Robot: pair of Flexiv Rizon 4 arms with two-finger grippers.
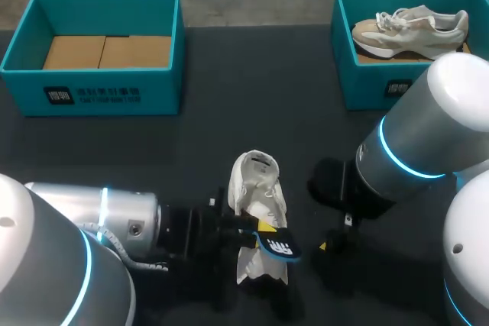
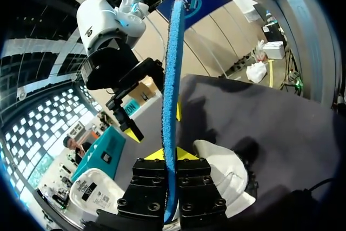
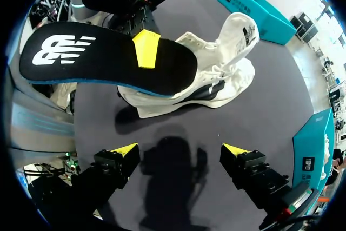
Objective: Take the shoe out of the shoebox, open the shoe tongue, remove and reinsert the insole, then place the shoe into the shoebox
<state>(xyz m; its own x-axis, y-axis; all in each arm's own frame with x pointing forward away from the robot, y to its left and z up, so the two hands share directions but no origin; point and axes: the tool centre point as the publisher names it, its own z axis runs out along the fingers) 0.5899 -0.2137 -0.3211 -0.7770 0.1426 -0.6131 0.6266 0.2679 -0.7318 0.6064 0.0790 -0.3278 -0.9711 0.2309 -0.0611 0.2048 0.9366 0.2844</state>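
Two pale arm shells fill the near corners of the head view, the left arm (image 1: 76,227) coming in low from the left and the right arm (image 1: 435,135) from the right, both over the dark tabletop (image 1: 252,97). At the far edge stand two teal shoeboxes. The left shoebox (image 1: 99,93) shows only its cardboard floor, and the right shoebox (image 1: 367,85) holds a beige shoe (image 1: 412,27).

A white shoe (image 1: 256,196) lies on the tabletop between the two hands. Its long axis runs from the near edge toward the far edge, and its raised tongue, label showing, is at the far end. Which end is the toe cannot be told.

The left hand (image 1: 263,228) is clamped on the insole (image 3: 108,60), one yellow-tipped finger (image 3: 146,47) pressed on its dark printed face. The insole hangs above the shoe's near end, clear of the tabletop, with its blue underside facing down and its logo end pointing toward the right arm.

The right hand (image 3: 180,150) hangs just beside the shoe over bare tabletop, its fingers spread wide and holding nothing.
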